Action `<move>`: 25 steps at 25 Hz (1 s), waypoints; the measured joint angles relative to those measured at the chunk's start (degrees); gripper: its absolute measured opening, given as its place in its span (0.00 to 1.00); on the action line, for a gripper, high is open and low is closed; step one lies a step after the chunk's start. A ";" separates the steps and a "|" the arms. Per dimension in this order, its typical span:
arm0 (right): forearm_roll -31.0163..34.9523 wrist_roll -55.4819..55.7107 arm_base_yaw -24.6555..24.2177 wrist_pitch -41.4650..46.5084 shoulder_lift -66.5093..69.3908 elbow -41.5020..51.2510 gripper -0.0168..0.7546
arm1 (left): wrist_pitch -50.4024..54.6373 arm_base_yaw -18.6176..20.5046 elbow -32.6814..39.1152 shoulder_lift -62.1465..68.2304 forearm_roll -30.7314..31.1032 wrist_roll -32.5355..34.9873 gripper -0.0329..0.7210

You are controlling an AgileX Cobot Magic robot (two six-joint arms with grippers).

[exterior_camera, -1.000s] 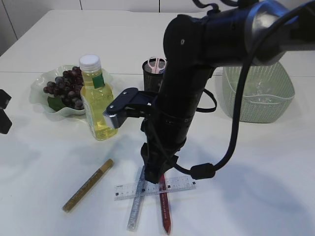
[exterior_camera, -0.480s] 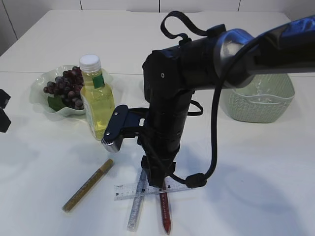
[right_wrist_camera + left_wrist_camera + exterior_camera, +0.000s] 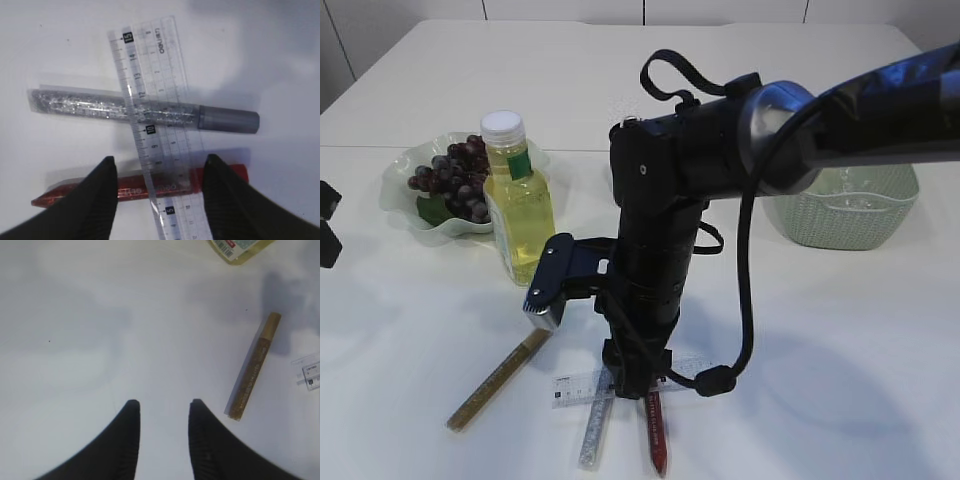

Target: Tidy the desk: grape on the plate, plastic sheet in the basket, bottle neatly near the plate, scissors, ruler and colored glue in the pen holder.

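Note:
My right gripper (image 3: 160, 160) hangs open just above the clear ruler (image 3: 155, 125), its jaws on either side of the ruler with the red glue stick (image 3: 135, 187) crosswise beneath. A silver glue stick (image 3: 140, 110) also lies under the ruler. In the exterior view the right gripper (image 3: 625, 385) hovers low over that crossed pile, near the ruler (image 3: 570, 388). A gold glue stick (image 3: 498, 378) lies to the left. The bottle (image 3: 518, 215) stands beside the plate (image 3: 400, 205) of grapes (image 3: 455, 180). My left gripper (image 3: 162, 402) is open and empty. Pen holder, scissors and plastic sheet are hidden.
The green basket (image 3: 860, 215) stands at the back right, partly behind my right arm. The gold glue stick (image 3: 254, 367) lies right of my left gripper, and the bottle's base (image 3: 240, 247) is further ahead. My left gripper (image 3: 330, 222) sits at the table's left edge.
My right arm has dropped down over the ruler pile, its jaws spreading wider. It now covers the pen holder. The left arm has not moved.

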 joint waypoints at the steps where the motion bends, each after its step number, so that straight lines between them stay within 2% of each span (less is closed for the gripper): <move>1: 0.00 0.00 0.00 0.00 0.25 0.00 0.59 | 0.02 0.00 0.00 0.00 0.00 0.00 0.36; 25: -0.21 -0.30 0.10 -1.56 1.40 0.00 0.59 | 0.02 0.00 0.00 0.00 0.04 0.00 0.36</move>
